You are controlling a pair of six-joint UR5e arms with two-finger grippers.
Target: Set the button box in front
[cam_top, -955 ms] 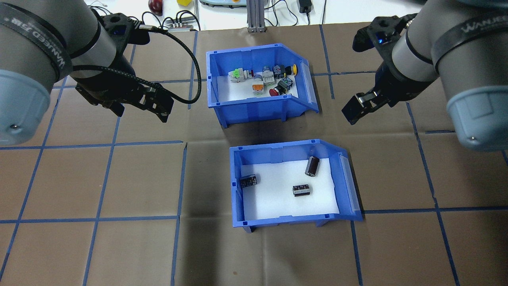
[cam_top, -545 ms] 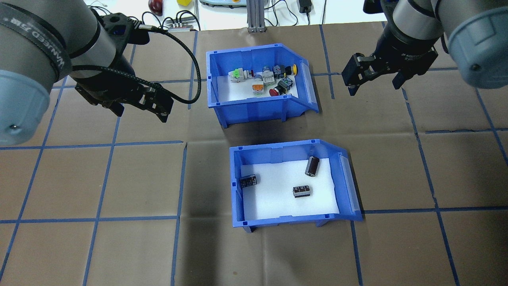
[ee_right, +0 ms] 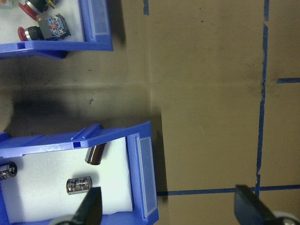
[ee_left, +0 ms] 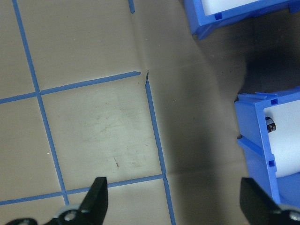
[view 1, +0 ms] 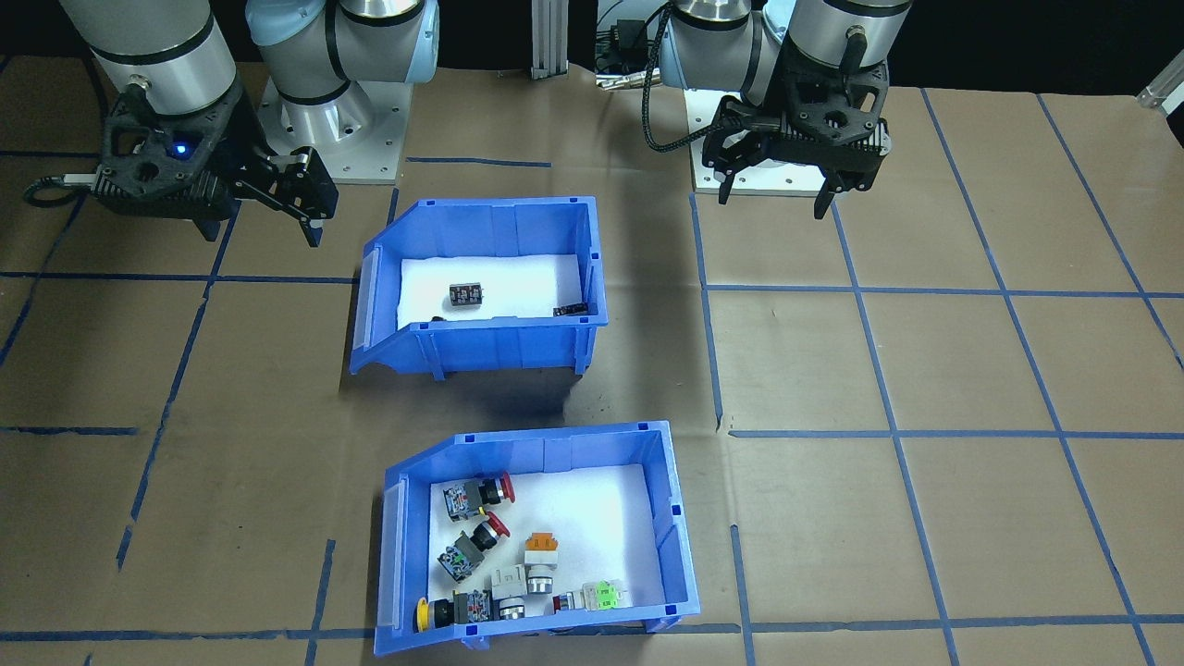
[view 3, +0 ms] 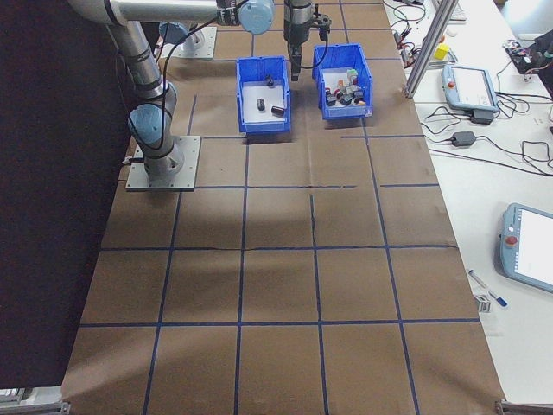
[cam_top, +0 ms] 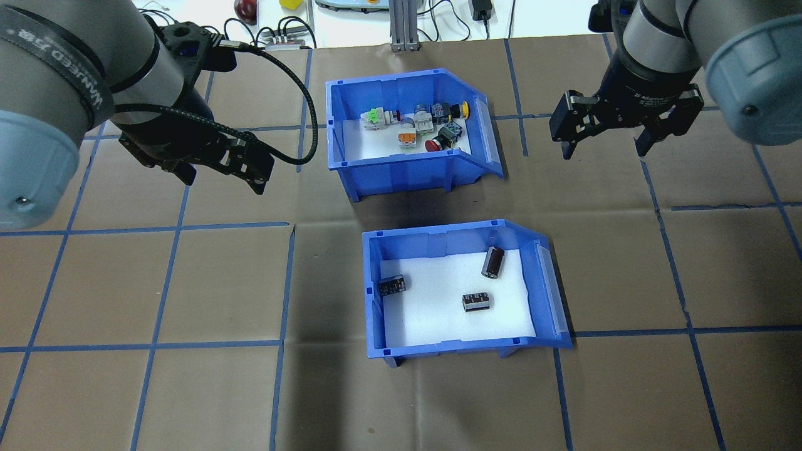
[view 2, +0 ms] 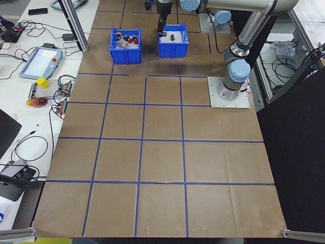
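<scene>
overhead exterior view: button box (cam_top: pixel 401 172) sits upper centre of the desk (cam_top: pixel 188 282), long axis left to right, sloped open end facing right. left gripper (cam_top: pixel 219 166) and right gripper (cam_top: pixel 604 147) hover at either side, jaws open, empty.

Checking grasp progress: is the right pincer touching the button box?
Apart. The overhead view shows bare table between the open right pincer and the button box.
</scene>
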